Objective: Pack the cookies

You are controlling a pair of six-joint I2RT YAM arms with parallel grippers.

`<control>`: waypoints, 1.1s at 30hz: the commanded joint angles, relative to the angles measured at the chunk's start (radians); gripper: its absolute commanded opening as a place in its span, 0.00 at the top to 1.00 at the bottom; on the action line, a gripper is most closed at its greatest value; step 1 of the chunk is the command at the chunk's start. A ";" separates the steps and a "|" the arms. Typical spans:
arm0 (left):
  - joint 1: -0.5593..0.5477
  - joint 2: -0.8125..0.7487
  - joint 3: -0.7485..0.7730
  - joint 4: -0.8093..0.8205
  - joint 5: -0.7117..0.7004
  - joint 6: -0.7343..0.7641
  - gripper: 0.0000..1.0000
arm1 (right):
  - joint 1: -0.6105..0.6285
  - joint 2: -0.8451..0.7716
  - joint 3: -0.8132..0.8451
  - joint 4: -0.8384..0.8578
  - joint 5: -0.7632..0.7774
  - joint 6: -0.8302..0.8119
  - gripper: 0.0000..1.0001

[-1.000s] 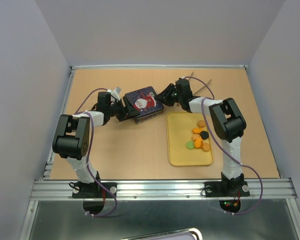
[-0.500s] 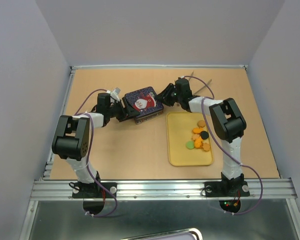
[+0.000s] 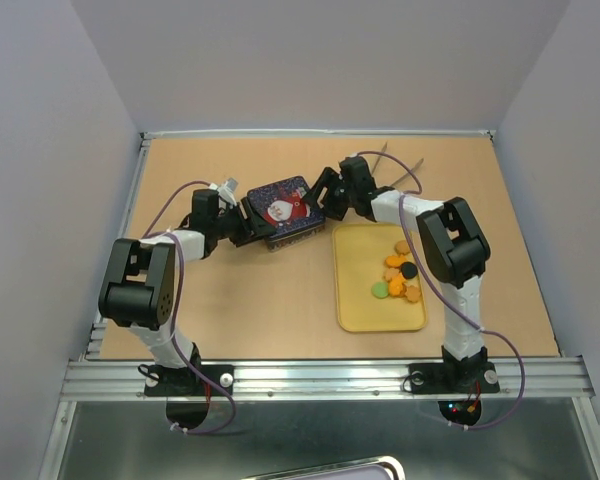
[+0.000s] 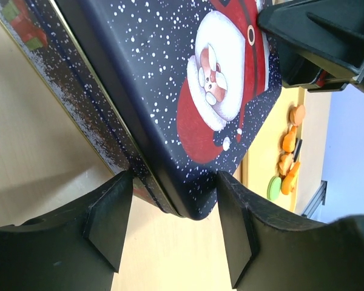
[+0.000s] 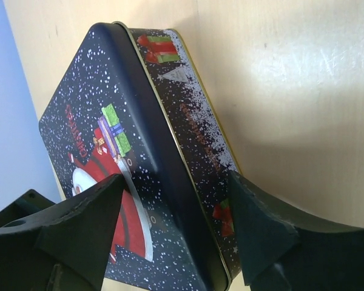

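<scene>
1. The tan table (image 3: 230, 290) fills the middle of the frame, with a metal rail (image 3: 330, 375) along its lower edge.
2. A dark Santa tin (image 3: 285, 208), lid on, sits at upper centre.
3. A yellow tray (image 3: 365, 310) at centre right holds the cookies (image 3: 400, 275).
4. Thin strands (image 3: 417, 170), possibly cables, lie at upper right.

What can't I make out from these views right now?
- Inside of the tin: closed, every view.
- Cookies: top view too small to count; right arm overlaps the tray.
- Left end effector, right end effector: wrist views leave finger contact with the tin unclear.
</scene>
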 commanded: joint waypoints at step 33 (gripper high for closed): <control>0.060 -0.216 -0.023 -0.149 -0.042 0.148 0.01 | 0.090 -0.007 0.221 -0.366 -0.031 -0.158 0.20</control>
